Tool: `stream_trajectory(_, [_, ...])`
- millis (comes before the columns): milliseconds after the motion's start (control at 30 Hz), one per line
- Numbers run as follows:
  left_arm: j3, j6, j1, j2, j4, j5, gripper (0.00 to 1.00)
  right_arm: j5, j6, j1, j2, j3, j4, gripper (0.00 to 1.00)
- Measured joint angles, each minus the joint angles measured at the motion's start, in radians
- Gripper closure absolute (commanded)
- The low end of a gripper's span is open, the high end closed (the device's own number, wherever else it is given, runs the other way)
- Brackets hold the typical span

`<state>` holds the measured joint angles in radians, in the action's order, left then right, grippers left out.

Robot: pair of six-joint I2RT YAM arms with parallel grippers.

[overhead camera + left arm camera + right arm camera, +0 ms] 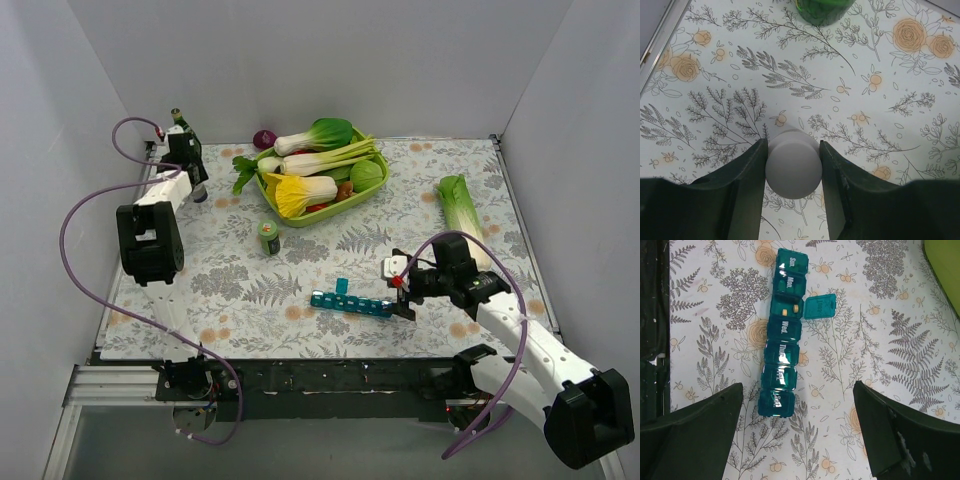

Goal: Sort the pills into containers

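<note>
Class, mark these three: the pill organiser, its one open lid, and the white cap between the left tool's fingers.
pill organiser [781,331]: right wrist view, on the Wed. compartment.
open lid [820,306]: right wrist view, middle of the flap.
white cap [793,164]: left wrist view, centre of its top.

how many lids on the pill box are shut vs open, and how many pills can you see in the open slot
pill organiser, by lid:
shut lids: 6
open lid: 1
total compartments: 7
pills showing in the open compartment: 2
</note>
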<state>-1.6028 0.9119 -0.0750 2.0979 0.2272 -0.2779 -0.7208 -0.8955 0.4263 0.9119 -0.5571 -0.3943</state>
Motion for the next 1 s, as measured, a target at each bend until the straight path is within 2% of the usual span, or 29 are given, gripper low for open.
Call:
stream_trajectory(33, [-0.008,-0.001,-0.002,0.005,-0.001,-0.003,0.45,0.000,-0.004,0.000,0.001,-0.002,-0.002,0.02])
stream_trajectory(100, [-0.021,-0.005,-0.004,0.010,0.013,-0.003,0.31,0.000,-0.017,0.000,0.005,-0.005,-0.002,0.02])
stream_trajectory(133, [-0.033,-0.007,-0.004,0.014,0.031,-0.001,0.19,0.001,-0.026,0.000,0.008,-0.005,-0.003,0.02])
stream_trajectory(233, [-0.066,0.000,-0.007,0.023,0.077,0.015,0.02,-0.005,-0.066,0.000,0.022,-0.004,-0.008,0.02])
stream_trajectory(400, [-0.076,0.031,-0.013,-0.012,0.133,0.080,0.02,-0.039,-0.191,0.000,0.060,0.010,-0.027,0.02])
stream_trajectory(500, [-0.037,0.051,-0.020,-0.090,0.144,0.142,0.02,-0.041,-0.249,0.000,0.084,0.028,-0.031,0.02])
stream_trajectory(600, [0.137,0.076,-0.028,-0.299,0.117,0.278,0.02,-0.034,-0.291,0.000,0.112,0.045,-0.032,0.02])
stream_trajectory(833, [0.632,0.117,-0.028,-0.870,-0.067,0.830,0.02,-0.023,-0.269,0.004,0.207,0.048,-0.042,0.03])
stream_trajectory(1000, [0.873,0.106,0.037,-1.115,-0.101,1.032,0.02,0.008,-0.164,0.036,0.290,0.047,0.002,0.04])
